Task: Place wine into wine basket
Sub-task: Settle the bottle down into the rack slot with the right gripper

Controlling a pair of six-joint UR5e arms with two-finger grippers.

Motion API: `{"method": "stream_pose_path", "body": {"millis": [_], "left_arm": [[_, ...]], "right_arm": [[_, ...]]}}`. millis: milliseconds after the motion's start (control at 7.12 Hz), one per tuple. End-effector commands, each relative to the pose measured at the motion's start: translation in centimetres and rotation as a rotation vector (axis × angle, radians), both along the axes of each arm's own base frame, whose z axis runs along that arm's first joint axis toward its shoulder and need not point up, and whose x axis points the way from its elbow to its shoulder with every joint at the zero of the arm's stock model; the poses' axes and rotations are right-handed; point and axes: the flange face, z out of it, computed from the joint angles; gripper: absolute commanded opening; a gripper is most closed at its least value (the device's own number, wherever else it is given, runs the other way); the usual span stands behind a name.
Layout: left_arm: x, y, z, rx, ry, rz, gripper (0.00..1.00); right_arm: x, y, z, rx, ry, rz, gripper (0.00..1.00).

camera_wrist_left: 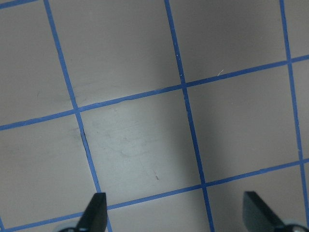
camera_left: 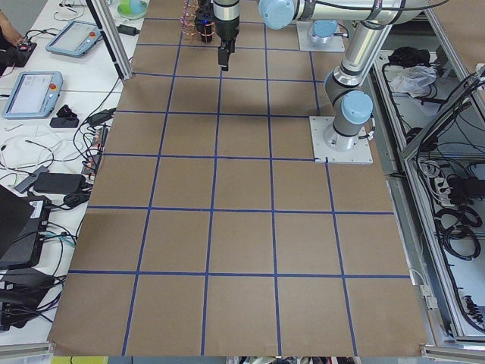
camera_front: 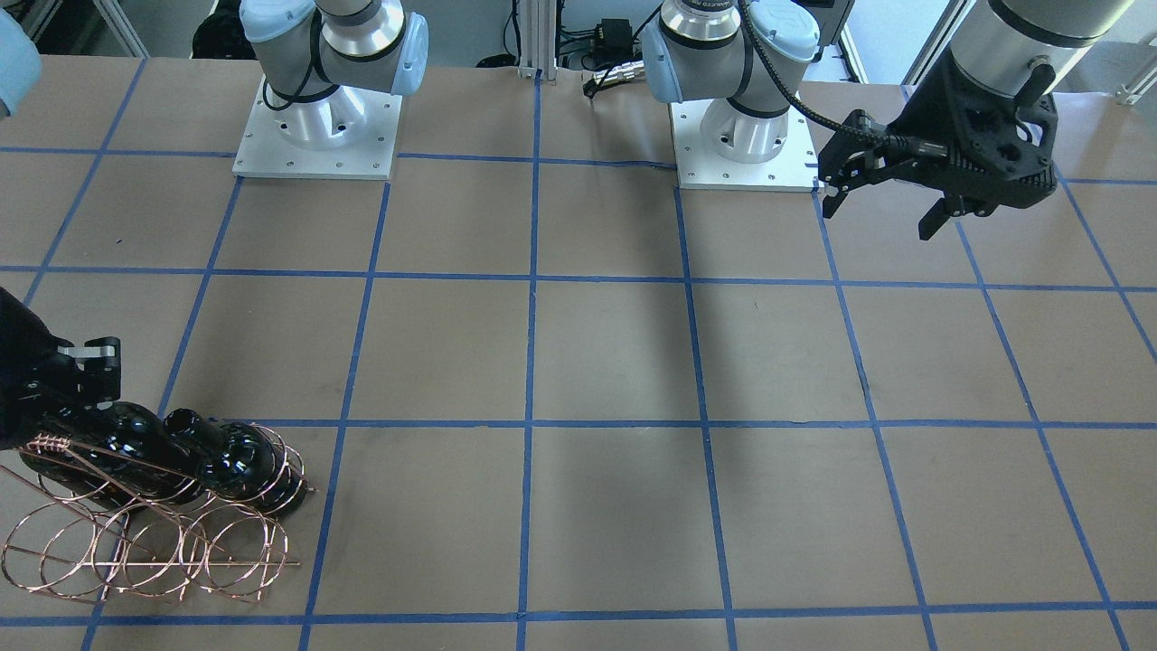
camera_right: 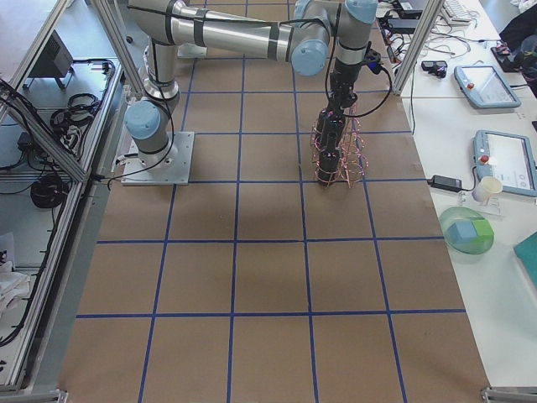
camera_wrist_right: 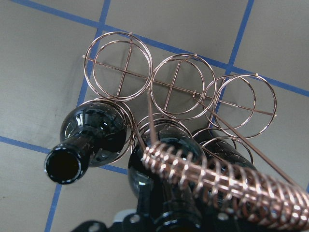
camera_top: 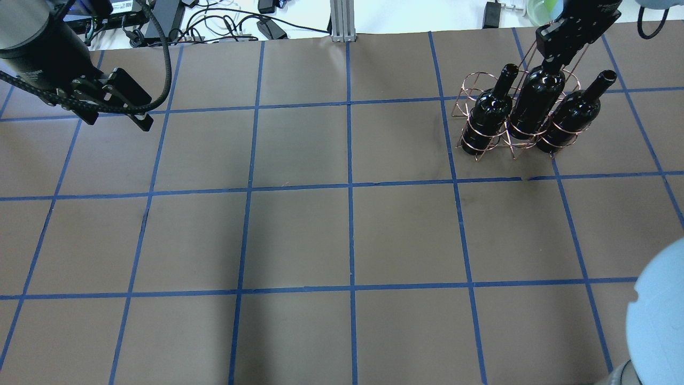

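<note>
The right tool point(camera_top: 553, 60) looks clenched on the neck of the middle dark glossy glass wine bottle point(camera_top: 534, 104), which is seated in the copper thin-wire wine basket point(camera_wrist_right: 124, 71) between two matching bottles point(camera_top: 489, 115). Rising without letting go could drag the light basket up, and its coiled wire handle point(camera_wrist_right: 217, 181) lies close enough to snag. The left tool point(camera_top: 117, 122) hangs released, well apart, over the brown counter point(camera_top: 347, 240).

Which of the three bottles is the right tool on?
The middle bottle: the right tool hides its neck, while the outer bottles show bare necks and open mouths.
</note>
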Motion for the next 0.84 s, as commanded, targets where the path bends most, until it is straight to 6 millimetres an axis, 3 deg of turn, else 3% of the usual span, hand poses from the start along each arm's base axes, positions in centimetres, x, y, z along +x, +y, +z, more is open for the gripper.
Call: {"method": "stream_pose_path", "body": {"millis": [0, 703], "left_arm": [[0.0, 0.0, 0.0, 0.000, 0.000, 0.000, 1.00], [0.0, 0.0, 0.0, 0.000, 0.000, 0.000, 1.00]], "right_arm": [[-0.1, -0.3, -0.8, 0.012, -0.002, 0.000, 0.00], [-0.2, -1.2, -2.9, 0.032, -0.006, 0.002, 0.00]]}}
